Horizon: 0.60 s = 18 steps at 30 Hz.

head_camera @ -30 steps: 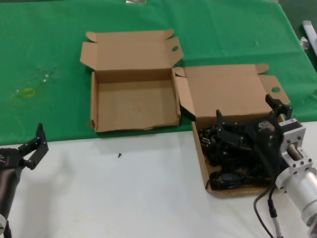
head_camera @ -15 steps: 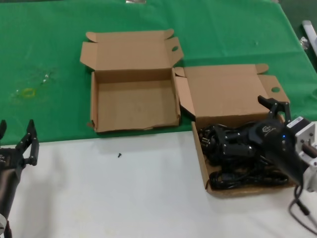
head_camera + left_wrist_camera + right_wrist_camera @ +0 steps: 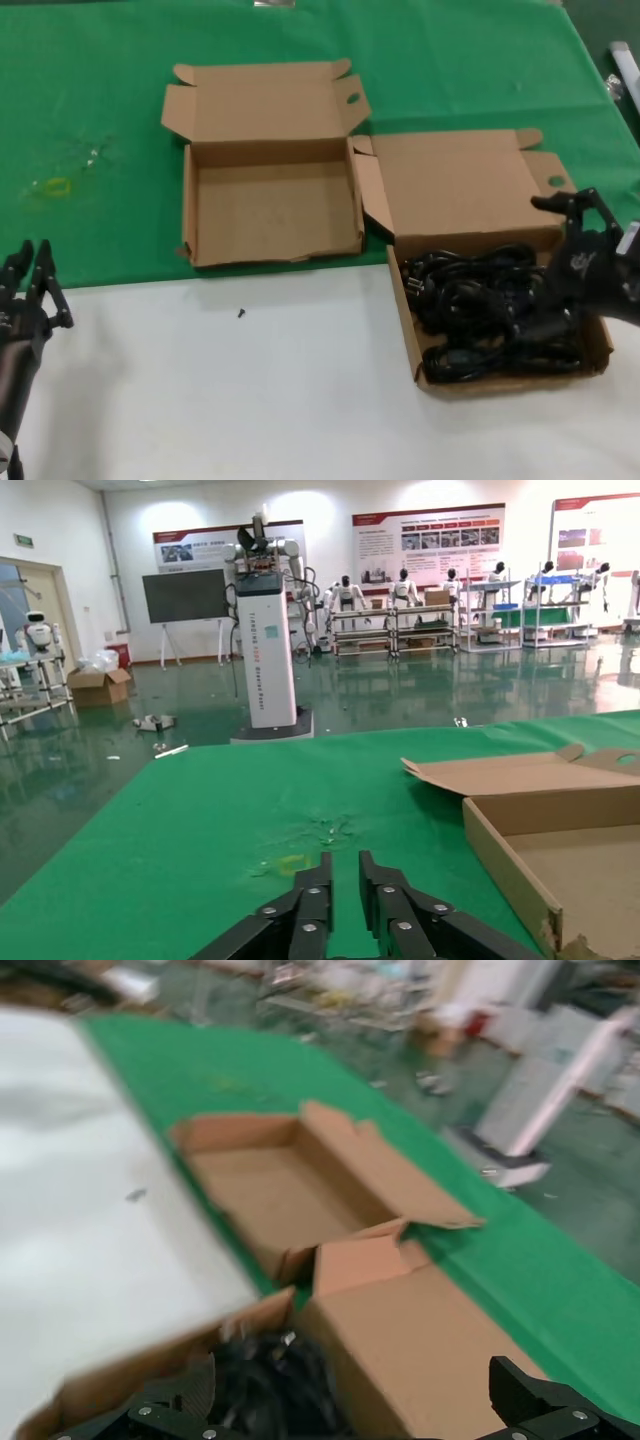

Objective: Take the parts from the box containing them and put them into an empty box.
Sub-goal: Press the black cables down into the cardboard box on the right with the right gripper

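Observation:
The parts, black coiled cords (image 3: pixel 490 310), lie piled in the box containing them (image 3: pixel 404 325) at the right; they also show in the right wrist view as dark cords (image 3: pixel 270 1380). My right gripper (image 3: pixel 568 205) hangs open over that box's right rear corner, beside its lid, with nothing between its widely spread fingers (image 3: pixel 345 1385). The empty box (image 3: pixel 270 252) sits open to the left on the green cloth, its floor bare (image 3: pixel 265 1185). My left gripper (image 3: pixel 30 285) waits far left, fingers nearly together (image 3: pixel 345 885), to the left of the empty box's wall (image 3: pixel 500 852).
Green cloth (image 3: pixel 100 100) covers the far half of the table, white surface (image 3: pixel 250 400) the near half. A small black speck (image 3: pixel 241 313) lies on the white. A yellowish smudge (image 3: pixel 55 186) marks the cloth at left. A white object (image 3: pixel 622 65) pokes in at the far right.
My right gripper drew back from over the cords toward the box's right rear corner, holding nothing. My left gripper's fingers closed together and it slid a little left.

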Tool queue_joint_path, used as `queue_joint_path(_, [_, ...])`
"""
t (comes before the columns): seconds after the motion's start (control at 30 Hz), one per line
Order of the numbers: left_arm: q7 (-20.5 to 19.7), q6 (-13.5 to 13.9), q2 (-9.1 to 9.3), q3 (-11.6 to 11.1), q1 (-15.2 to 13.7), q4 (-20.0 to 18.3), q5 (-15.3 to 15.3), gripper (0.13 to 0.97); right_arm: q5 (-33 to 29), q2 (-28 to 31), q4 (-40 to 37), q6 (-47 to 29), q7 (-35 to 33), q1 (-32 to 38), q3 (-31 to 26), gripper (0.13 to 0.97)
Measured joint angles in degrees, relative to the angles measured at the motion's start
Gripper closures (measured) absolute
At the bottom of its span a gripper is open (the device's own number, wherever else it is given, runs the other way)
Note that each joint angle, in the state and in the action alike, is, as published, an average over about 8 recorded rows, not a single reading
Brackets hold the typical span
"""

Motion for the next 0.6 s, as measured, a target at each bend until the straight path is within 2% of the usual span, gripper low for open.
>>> queue_joint_path(0.2, [0.0,0.0,0.00,0.0,0.0,0.0,0.0,0.906,1.1,4.0,-3.4,-10.3,-7.7,3.9,-0.4,0.129])
queue_joint_path(0.27, [0.0,0.0,0.00,0.0,0.0,0.0,0.0,0.912,1.0,5.0,-4.4,-13.0,-10.1,5.2,-0.8,0.129])
queue_joint_path(0.6, [0.0,0.0,0.00,0.0,0.0,0.0,0.0,0.953,-0.9,6.2,-9.3,-20.3,-21.0,9.0,-2.8,0.129])
